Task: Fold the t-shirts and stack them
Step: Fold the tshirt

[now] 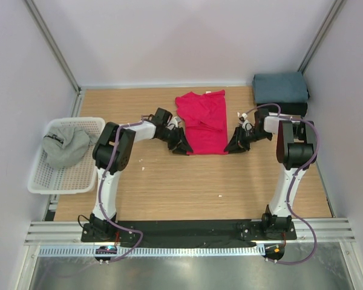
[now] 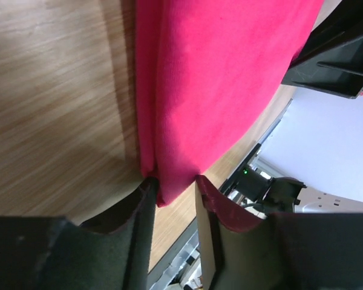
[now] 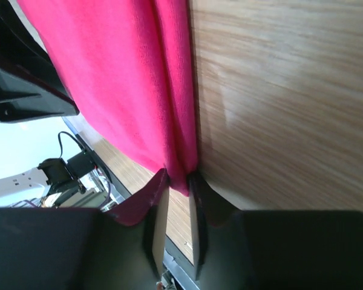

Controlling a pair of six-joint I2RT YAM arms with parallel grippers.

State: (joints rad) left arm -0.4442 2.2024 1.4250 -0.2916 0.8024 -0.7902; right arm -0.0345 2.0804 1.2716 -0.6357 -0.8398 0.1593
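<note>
The red t-shirt (image 1: 202, 121) lies partly folded on the wooden table, collar towards the back. My left gripper (image 1: 183, 147) is shut on its near left corner and my right gripper (image 1: 233, 147) on its near right corner. In the left wrist view the red cloth (image 2: 218, 72) runs down between my gripper's (image 2: 172, 181) fingertips. In the right wrist view the cloth (image 3: 127, 78) is pinched in my gripper (image 3: 177, 175). The slate-blue t-shirt (image 1: 279, 87) lies folded on the black one (image 1: 293, 109) at the back right. The grey t-shirt (image 1: 65, 145) lies in the basket.
The white mesh basket (image 1: 66, 181) stands at the table's left edge. White walls and metal posts close in the back and sides. Bare wood lies between the red shirt and the arm bases.
</note>
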